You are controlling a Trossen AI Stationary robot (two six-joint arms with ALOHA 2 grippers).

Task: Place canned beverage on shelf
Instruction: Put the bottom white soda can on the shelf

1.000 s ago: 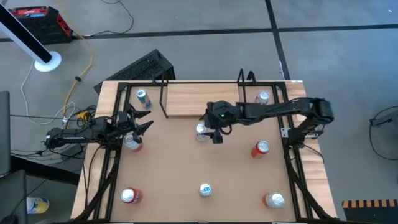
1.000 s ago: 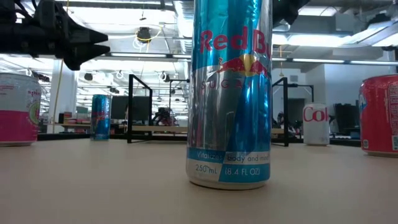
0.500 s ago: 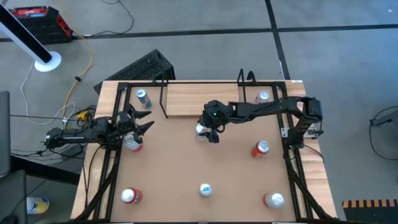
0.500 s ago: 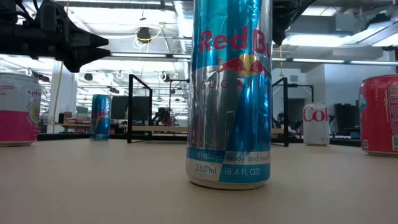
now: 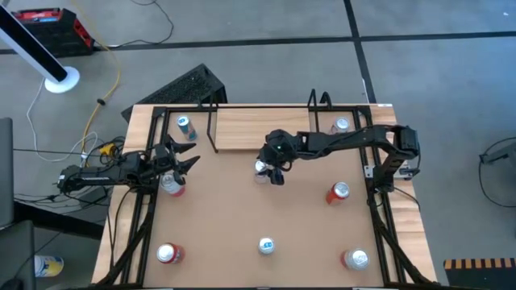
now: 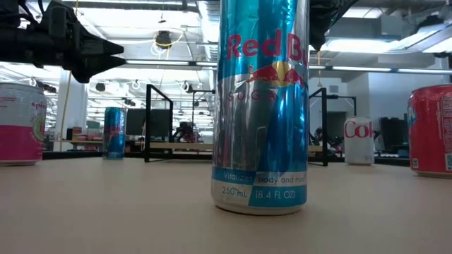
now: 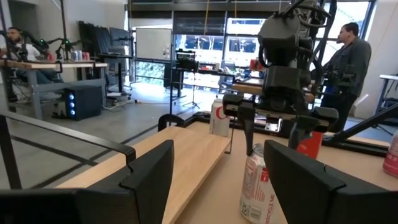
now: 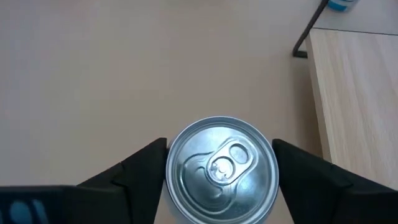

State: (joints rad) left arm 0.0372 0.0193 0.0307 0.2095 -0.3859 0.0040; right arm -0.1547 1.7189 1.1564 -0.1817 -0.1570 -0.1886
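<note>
The shelf (image 5: 258, 129), a pale wood plank in a black rod frame, stands at the table's far middle. It also shows in the right wrist view (image 8: 354, 93) and the left wrist view (image 7: 186, 155). A silver-topped can (image 5: 260, 169) stands upright on the table just in front of it. My right gripper (image 5: 272, 167) is closing on this can. Its fingers (image 8: 143, 171) stand on either side of the can's top (image 8: 221, 163), touching it on each side. My left gripper (image 5: 187, 161) is open and empty at the left, above a pink-and-white can (image 5: 172, 184).
Other cans stand on the table: a blue one (image 5: 184, 126) far left, a white one (image 5: 342, 126) far right, a red one (image 5: 337, 192), and three along the near edge (image 5: 167, 254), (image 5: 266, 246), (image 5: 355, 259). People are in the room beyond (image 7: 348, 56).
My right gripper has moved a little toward the table's left edge and gone down over the silver-topped can, then begun to close. The can has stayed where it was.
</note>
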